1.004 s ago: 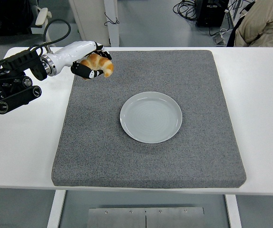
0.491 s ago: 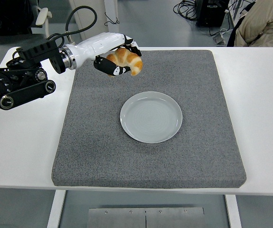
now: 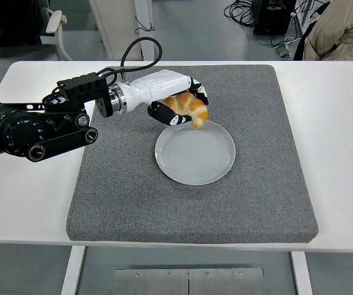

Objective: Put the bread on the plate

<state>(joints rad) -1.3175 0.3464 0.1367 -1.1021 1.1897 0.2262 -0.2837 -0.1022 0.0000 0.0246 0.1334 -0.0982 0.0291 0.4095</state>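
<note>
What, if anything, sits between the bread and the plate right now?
Nothing visible. The left hand holds the bread at the far-left rim of the plate, whose surface is bare; only the grey mat surrounds it.

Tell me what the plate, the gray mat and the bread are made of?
The plate looks like glazed ceramic or hard plastic: pale, smooth and a little shiny, with faint rings. The mat looks like felt or rough foam: speckled gray and dull. The bread, held in the left robot hand, has a golden-brown, ridged crust like a croissant; whether it is real or a toy cannot be told.
</note>
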